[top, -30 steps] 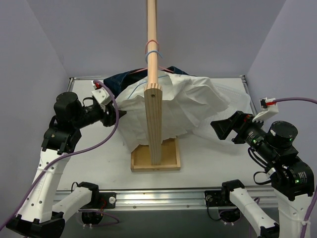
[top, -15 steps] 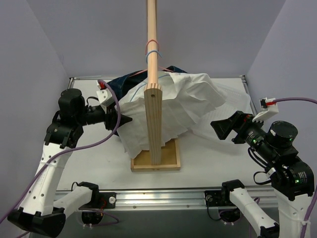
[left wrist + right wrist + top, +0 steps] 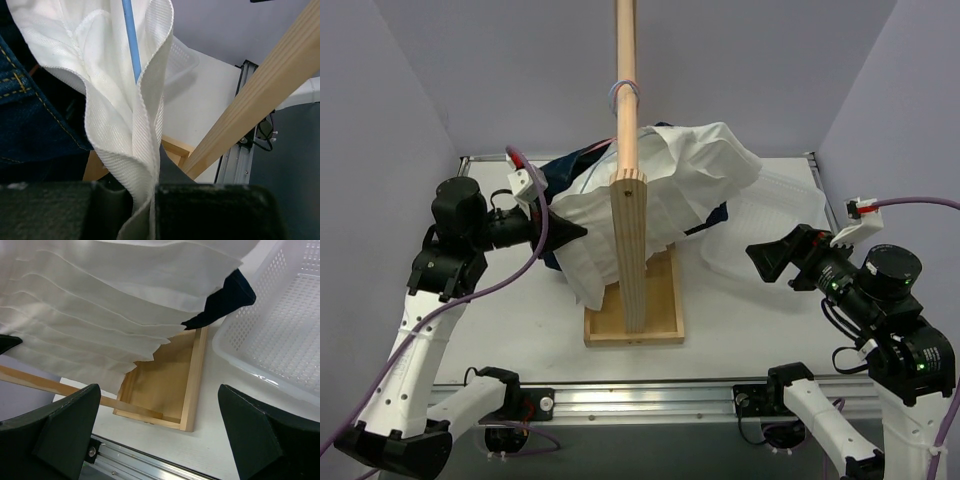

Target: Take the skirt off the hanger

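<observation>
A white pleated skirt [image 3: 660, 190] hangs raised over the wooden stand [image 3: 630, 240], draped on a blue hanger [image 3: 131, 35] that shows in the left wrist view. My left gripper [image 3: 570, 231] is shut on the skirt's left edge [image 3: 135, 150], the white fabric pinched between its jaws. My right gripper [image 3: 772, 258] is open and empty, to the right of the stand and apart from the skirt [image 3: 115, 305], which hangs above and ahead of it.
A dark denim garment [image 3: 570, 165] lies behind the skirt and shows in the left wrist view [image 3: 30, 120]. The stand's wooden base tray [image 3: 170, 385] sits on the table. A white perforated basket [image 3: 280, 315] stands at the right, beside the stand.
My left gripper has moved slightly to the right and closed on the skirt; the fabric has lifted off the right side of the table, uncovering the basket. The right arm has not moved.
</observation>
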Tool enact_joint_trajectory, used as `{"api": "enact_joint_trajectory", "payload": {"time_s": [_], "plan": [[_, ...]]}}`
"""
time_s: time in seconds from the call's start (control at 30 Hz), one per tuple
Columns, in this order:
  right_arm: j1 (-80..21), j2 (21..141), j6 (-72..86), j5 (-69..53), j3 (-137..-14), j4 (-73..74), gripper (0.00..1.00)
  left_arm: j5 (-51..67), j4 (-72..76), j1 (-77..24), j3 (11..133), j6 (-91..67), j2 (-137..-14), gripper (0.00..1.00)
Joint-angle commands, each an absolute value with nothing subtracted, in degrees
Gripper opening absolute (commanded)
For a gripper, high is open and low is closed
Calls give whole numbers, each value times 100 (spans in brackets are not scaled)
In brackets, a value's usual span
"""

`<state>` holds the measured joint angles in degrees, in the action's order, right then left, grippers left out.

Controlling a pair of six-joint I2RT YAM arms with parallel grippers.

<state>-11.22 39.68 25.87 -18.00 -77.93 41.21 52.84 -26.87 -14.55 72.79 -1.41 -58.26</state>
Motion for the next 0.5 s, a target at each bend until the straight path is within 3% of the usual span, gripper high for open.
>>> {"api": "enact_joint_trajectory", "payload": {"time_s": [0.0, 0.17, 0.47], "plan": [[-1099, 3999, 2575, -1688, -7972, 4078, 100, 5545, -1408, -1424, 7611, -869, -5502, 2], [-1099, 4016, 2531, -1652, -7998, 4104, 100, 5976, -686, -1371, 7585, -1344, -5344, 2], [-1099, 4183, 2400, -1635, -8226, 4227, 100, 5433, -1774, -1116, 7427, -1283, -4940, 2]]}}
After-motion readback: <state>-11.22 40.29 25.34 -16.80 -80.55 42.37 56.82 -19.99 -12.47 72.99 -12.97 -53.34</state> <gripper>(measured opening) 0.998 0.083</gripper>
